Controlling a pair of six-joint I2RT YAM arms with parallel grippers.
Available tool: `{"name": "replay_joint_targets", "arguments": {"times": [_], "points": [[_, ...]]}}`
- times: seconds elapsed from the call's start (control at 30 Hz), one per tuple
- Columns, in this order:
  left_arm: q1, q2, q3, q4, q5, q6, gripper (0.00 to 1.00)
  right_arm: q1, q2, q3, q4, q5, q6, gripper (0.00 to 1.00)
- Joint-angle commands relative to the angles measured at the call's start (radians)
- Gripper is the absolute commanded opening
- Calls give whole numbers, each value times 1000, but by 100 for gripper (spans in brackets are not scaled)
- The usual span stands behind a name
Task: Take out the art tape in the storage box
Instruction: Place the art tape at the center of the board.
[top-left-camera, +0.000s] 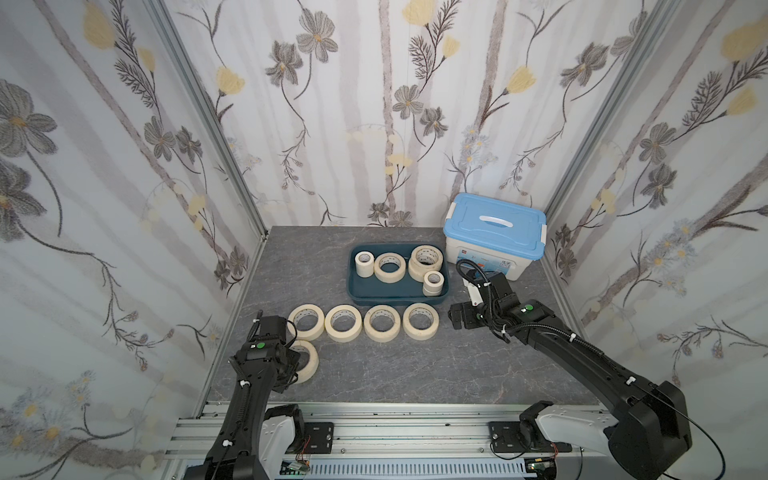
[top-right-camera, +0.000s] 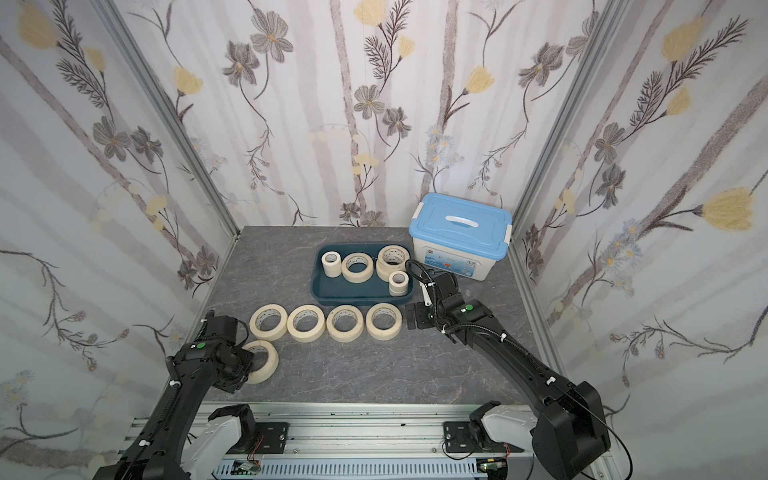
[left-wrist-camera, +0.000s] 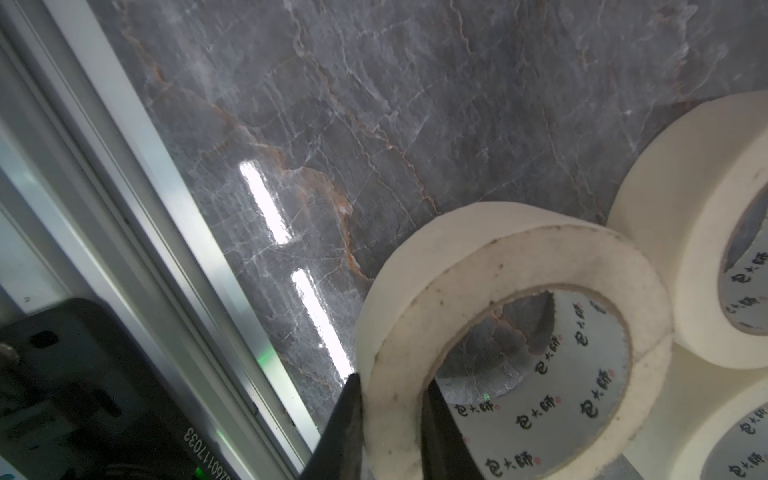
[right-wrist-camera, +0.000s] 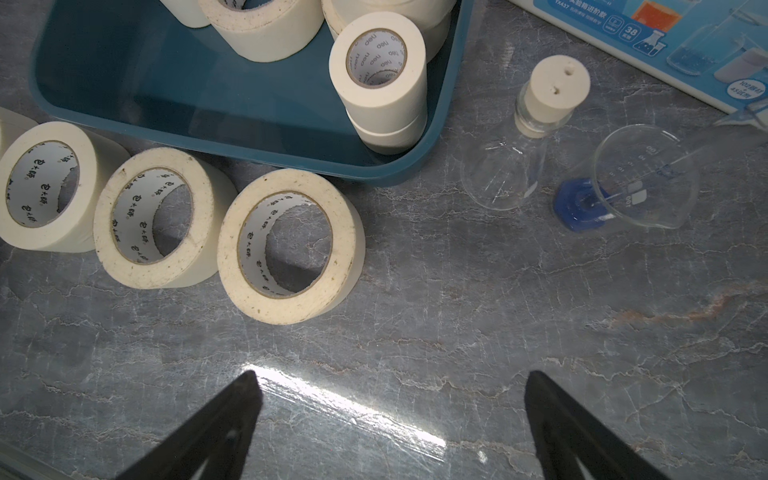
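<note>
The art tape, cream-beige ring-shaped masking rolls with printed inner cores, lay in two groups: some in the shallow dark teal plastic storage box (top-left-camera: 360, 291) at the back of the grey marbled table (top-left-camera: 415, 374), and four large rolls (top-left-camera: 362, 323) in a row in front of the box, each touching its neighbour.

Both top views gave me that whole layout, along with the white tub with a light-blue handled lid (top-left-camera: 494, 228) just right of the box. They hid my left gripper (left-wrist-camera: 390, 399) under its own arm. My left wrist view showed it instead: my jaws were pinched nearly together on the wall of a fifth large roll (left-wrist-camera: 515, 332), one finger (left-wrist-camera: 345, 419) outside and the other inside the core, near the table's left edge beside the metal rail (left-wrist-camera: 124, 208).

My right wrist view showed my right gripper (right-wrist-camera: 390, 395) spread wide above bare table, holding nothing. It also showed what the top views could not: a clear glass flask with a white two-holed stopper (right-wrist-camera: 552, 91) and a clear measuring cup on a blue base (right-wrist-camera: 640, 178), right of the box.

Inside the box I counted a small roll (top-left-camera: 364, 263), a large roll (top-left-camera: 390, 267), a stack of large rolls (top-left-camera: 424, 261) and a stack of small rolls (top-left-camera: 433, 282) in the near right corner. How many rolls each stack held, I could not tell.
</note>
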Motion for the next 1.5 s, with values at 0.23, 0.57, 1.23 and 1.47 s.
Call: {"name": "replay_joint_targets", "arguments": {"times": [0.23,0.57,1.23,1.47], "points": [[0,53,-13,94,-62,29,2,-2,4,3,8,4,5,100],[1,81,-25,134,-35,71,33,-1,16,6,8,-2,9,100],[1,46,173,21,-106,183,70,-3,5,51,6,-9,7,100],[1,57,270,42,2,343,98,-2,-7,54,6,-14,10,100]]}}
